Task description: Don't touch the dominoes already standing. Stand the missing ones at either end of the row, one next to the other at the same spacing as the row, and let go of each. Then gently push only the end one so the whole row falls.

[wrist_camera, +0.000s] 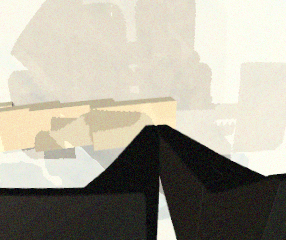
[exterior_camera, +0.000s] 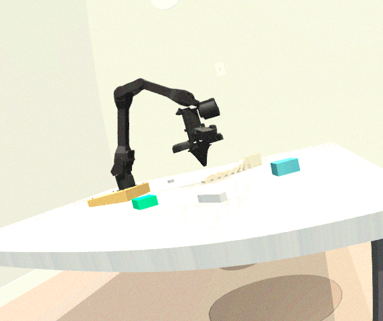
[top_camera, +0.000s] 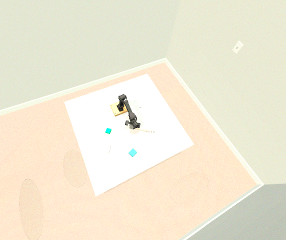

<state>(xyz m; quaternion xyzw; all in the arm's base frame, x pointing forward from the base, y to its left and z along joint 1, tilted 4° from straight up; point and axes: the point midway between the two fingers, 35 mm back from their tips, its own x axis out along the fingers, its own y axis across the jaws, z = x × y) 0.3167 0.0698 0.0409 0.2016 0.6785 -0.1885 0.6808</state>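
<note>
The cream domino row shows in the exterior view. Its near part (exterior_camera: 219, 174) has toppled, with the dominoes lying slanted over one another away from the arm. At the far end several dominoes (exterior_camera: 254, 160) look upright or nearly so. In the wrist view, overlapping fallen dominoes (wrist_camera: 43, 122) run left from the last one (wrist_camera: 160, 112). The row (top_camera: 149, 131) is small in the top view, with its near part flat. My gripper (exterior_camera: 204, 164) (wrist_camera: 155, 135) is shut and empty, above the near end of the row; any contact is not visible.
A green block (top_camera: 108, 130) (exterior_camera: 145, 202) lies near the wooden base plate (top_camera: 116, 112) (exterior_camera: 115, 198). A light grey block (top_camera: 109, 148) (exterior_camera: 211, 198) and a teal block (top_camera: 132, 152) (exterior_camera: 286, 167) lie farther out. A small grey piece (top_camera: 140, 107) (exterior_camera: 170, 180) lies beyond the arm.
</note>
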